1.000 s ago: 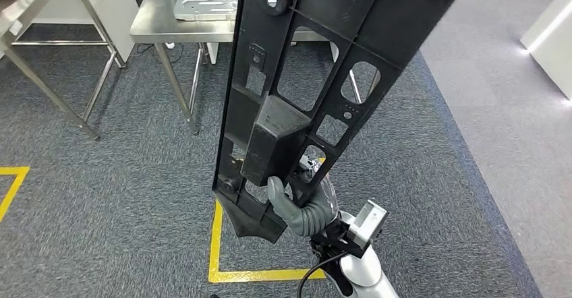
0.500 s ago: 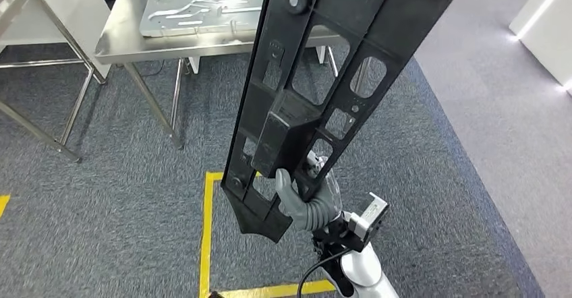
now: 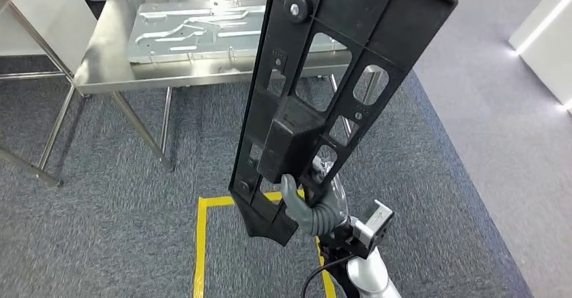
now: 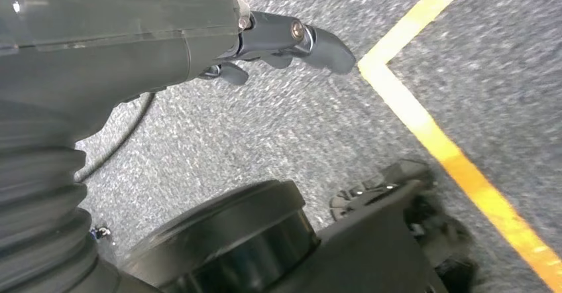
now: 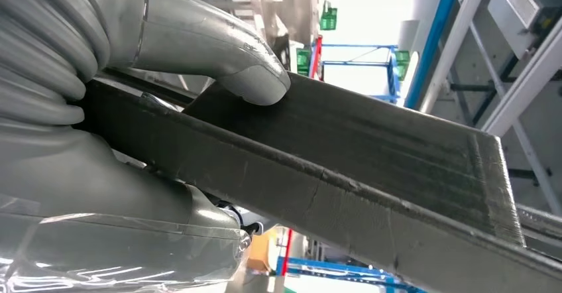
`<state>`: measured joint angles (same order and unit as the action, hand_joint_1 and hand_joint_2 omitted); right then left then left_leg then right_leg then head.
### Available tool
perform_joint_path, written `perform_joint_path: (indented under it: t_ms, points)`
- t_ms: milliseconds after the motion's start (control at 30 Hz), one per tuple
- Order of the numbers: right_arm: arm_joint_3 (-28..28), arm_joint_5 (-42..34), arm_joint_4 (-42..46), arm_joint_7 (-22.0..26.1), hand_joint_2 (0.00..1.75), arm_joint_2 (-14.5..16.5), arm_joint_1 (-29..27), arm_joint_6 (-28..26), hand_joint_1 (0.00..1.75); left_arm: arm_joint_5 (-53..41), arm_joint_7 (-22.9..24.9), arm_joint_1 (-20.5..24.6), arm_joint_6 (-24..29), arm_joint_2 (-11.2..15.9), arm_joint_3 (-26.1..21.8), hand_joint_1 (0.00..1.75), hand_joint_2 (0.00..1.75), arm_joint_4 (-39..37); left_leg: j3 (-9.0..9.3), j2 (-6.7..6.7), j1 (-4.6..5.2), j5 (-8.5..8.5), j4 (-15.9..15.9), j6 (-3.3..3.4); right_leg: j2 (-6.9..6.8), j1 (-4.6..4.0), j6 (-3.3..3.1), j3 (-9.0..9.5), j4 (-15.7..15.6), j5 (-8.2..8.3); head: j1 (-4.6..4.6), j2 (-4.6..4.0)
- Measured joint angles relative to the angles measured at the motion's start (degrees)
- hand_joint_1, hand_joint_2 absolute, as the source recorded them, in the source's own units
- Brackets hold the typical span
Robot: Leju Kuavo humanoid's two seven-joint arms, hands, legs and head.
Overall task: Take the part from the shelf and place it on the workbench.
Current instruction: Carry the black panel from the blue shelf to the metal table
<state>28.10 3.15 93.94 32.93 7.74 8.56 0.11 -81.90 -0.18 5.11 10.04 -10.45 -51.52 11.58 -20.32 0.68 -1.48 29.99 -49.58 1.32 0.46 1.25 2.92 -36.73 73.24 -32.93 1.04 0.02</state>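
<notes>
A steel workbench (image 3: 108, 62) stands on grey carpet (image 3: 101, 210). A flat metal plate (image 3: 195, 32) lies on the bench top. Yellow tape (image 3: 201, 244) marks lines on the carpet, near the bench legs (image 3: 145, 133).

Right hand (image 5: 99, 140) grips black part (image 5: 371, 174).

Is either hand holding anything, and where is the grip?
The right hand grips the long black part near its lower end; the left hand holds nothing.
</notes>
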Motion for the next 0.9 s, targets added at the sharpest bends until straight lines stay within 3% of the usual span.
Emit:
perform_joint_path:
  t_ms: [33, 67, 100, 167, 200, 233, 267, 333, 400, 433, 500, 533, 567, 600, 667, 700, 733, 800, 900]
  points:
    - [0.0, 0.0, 0.0, 0.0, 1.75, -0.1, -0.1, -0.1, 1.75, 0.0, 0.0, -0.3, 0.0, 0.0, 0.0, 0.00, 1.75, 0.0, 2.56, 0.10, -0.20, 0.67, 1.3, -0.23, -0.08, 0.07, 0.12, -1.94, -1.2, -1.84, 0.03, -0.01]
    - [-0.1, 0.0, 0.0, 0.0, 1.75, -0.2, -0.1, -0.2, 1.75, 0.0, 0.1, -0.5, -0.1, -0.1, 0.0, 0.00, 1.75, 0.0, 5.10, 0.19, -0.39, 1.48, 2.5, -0.50, -0.17, 0.10, 0.18, -3.49, -3.4, -2.24, 0.05, -0.01]
    - [-0.2, 0.0, 0.0, 0.0, 1.75, -0.3, -0.1, -0.3, 1.75, -0.1, 0.1, -0.7, -0.2, -0.1, 0.0, 0.00, 1.75, 0.0, 7.48, 0.25, -0.55, 2.52, 3.4, -0.77, -0.30, 0.10, 0.15, -4.68, -6.6, -0.12, 0.06, -0.01]
    - [-0.4, 0.0, -0.3, 0.0, 1.75, -0.6, -0.4, -0.4, 1.75, 0.0, 0.3, -1.3, -0.3, -0.2, 0.0, 0.00, 1.75, -0.1, 10.90, 0.33, -0.61, 5.36, 4.0, -1.52, -0.71, -0.11, -0.52, -6.69, -13.9, 11.44, -0.02, -0.02]
    - [-0.6, 0.0, -0.3, -0.1, 1.75, -0.9, -0.6, -0.4, 1.75, 0.1, 0.3, -1.3, -0.3, -0.2, 0.0, 0.00, 1.75, -0.2, 11.77, 0.40, -0.52, 6.77, 3.8, -2.00, -0.75, -0.29, -1.12, -7.60, -15.7, 16.43, -0.18, -0.01]
    - [-0.8, 0.0, -0.3, -0.2, 1.75, -1.0, -0.8, -0.5, 1.75, 0.2, 0.4, -1.2, -0.3, -0.2, 0.0, 0.00, 1.75, -0.3, 12.37, 0.40, -0.53, 7.85, 3.8, -2.53, -0.71, -0.52, -1.84, -8.48, -15.9, 19.27, -0.16, -0.01]
    - [-1.0, -0.1, -0.1, -0.3, 1.75, -1.0, -0.8, -0.6, 1.75, 0.3, 0.5, -0.9, -0.2, -0.2, 0.0, 0.00, 1.75, -0.3, 12.48, 0.43, -0.54, 8.16, 3.2, -2.99, -0.53, -0.72, -2.57, -9.15, -14.6, 18.77, -0.20, 0.00]
    - [-1.2, -0.1, 0.6, -0.3, 1.75, -0.6, -0.4, -0.7, 1.75, 0.3, 0.6, -0.2, 0.0, -0.2, 0.0, 0.00, 1.75, -0.3, 10.59, 0.26, -0.79, 6.59, -1.3, -3.68, -0.19, -0.77, -3.72, -8.95, -13.5, 16.83, 0.03, 0.00]
    - [-1.4, -0.1, 0.9, -0.1, 1.75, -0.4, -0.1, -0.7, 1.75, 0.5, 0.6, 0.0, 0.1, -0.3, 0.0, 0.00, 1.75, -0.3, 5.13, 0.13, -0.74, 5.46, -11.5, -3.78, -0.05, -0.70, -4.37, -7.19, -14.1, 15.18, -0.24, 0.00]
    - [-1.6, -0.1, 0.9, -0.2, 1.75, -0.5, -0.2, -0.7, 1.75, 0.6, 0.6, 0.0, 0.2, -0.3, -0.1, 0.00, 1.75, -0.3, 2.01, 0.02, -0.60, 6.71, -16.2, -3.65, -0.01, -0.76, -4.55, -6.13, -14.3, 14.30, -0.33, 0.00]
    - [-2.0, -0.1, 0.9, -0.3, 1.75, -0.5, -0.2, -0.9, 1.75, 0.9, 0.7, 0.3, 0.2, -0.3, -0.1, 0.00, 1.75, -0.3, -3.20, -0.14, -0.23, 12.11, -21.0, -3.35, 0.03, -1.03, -4.80, -4.11, -14.5, 12.58, -0.41, 0.00]
    - [-2.3, -0.1, 1.0, -0.4, 1.75, -0.5, -0.2, -1.0, 1.75, 1.1, 0.8, 0.5, 0.2, -0.3, -0.1, 0.00, 1.75, -0.3, -5.07, -0.20, -0.01, 14.32, -21.4, -3.15, 0.06, -1.25, -4.91, -3.07, -14.5, 11.74, -0.43, 0.00]
    - [-2.5, -0.1, 1.0, -0.5, 1.75, -0.5, -0.1, -1.1, 1.75, 1.1, 0.9, 0.7, 0.2, -0.3, -0.2, 0.00, 1.75, -0.3, -6.44, -0.24, 0.20, 14.89, -20.7, -2.83, 0.10, -1.50, -5.00, -2.00, -14.5, 10.98, -0.41, 0.00]
    - [-2.7, -0.1, 1.0, -0.7, 1.75, -0.5, 0.0, -1.2, 1.75, 1.1, 1.0, 0.8, 0.2, -0.3, -0.2, 0.00, 1.75, -0.3, -7.41, -0.25, 0.49, 13.42, -18.9, -2.33, 0.12, -1.78, -5.07, -0.89, -14.5, 10.27, -0.41, 0.00]
    - [-3.2, -0.1, 0.9, -0.9, 1.75, -0.5, 0.3, -1.3, 1.75, 1.1, 1.1, 0.9, 0.2, -0.2, -0.3, 0.00, 1.75, -0.3, -8.87, -0.40, 1.47, 6.17, -13.9, -0.83, 0.14, -2.32, -5.07, 1.10, -14.5, 9.02, -0.36, 0.00]
    - [-3.5, -0.1, 0.8, -1.0, 1.75, -0.5, 0.5, -1.4, 1.75, 1.2, 1.1, 1.0, 0.2, -0.1, -0.4, 0.00, 1.75, -0.3, -9.59, -0.26, 2.05, 3.65, -11.8, 0.00, 0.23, -2.52, -4.89, 1.85, -14.4, 8.35, -0.39, 0.00]
    - [-3.8, -0.2, 0.6, -1.1, 1.75, -0.5, 0.7, -1.5, 1.75, 1.2, 1.1, 1.1, 0.3, -0.1, -0.5, 0.00, 1.75, -0.3, -9.99, -0.12, 2.48, 2.24, -10.5, 0.66, 0.32, -2.65, -4.65, 2.45, -14.3, 7.56, -0.37, 0.00]
    - [-4.2, -0.3, 0.4, -1.1, 1.75, -0.5, 1.1, -1.6, 1.75, 1.1, 1.3, 1.2, 0.3, -0.1, -0.7, 0.00, 1.75, -0.3, -9.74, 0.39, 2.68, 2.60, -9.4, 1.51, 0.54, -2.74, -4.05, 3.11, -13.3, 7.13, -0.35, 0.00]
    - [-4.4, -0.4, 0.5, -1.0, 1.75, -0.5, 1.6, -1.8, 1.75, 1.1, 1.5, 1.2, 0.5, -0.2, -0.7, 0.00, 1.75, -0.3, -8.01, 0.23, 2.30, 1.11, -8.7, 2.31, 0.44, -2.68, -3.33, 2.85, -10.9, 6.82, -0.24, -0.01]
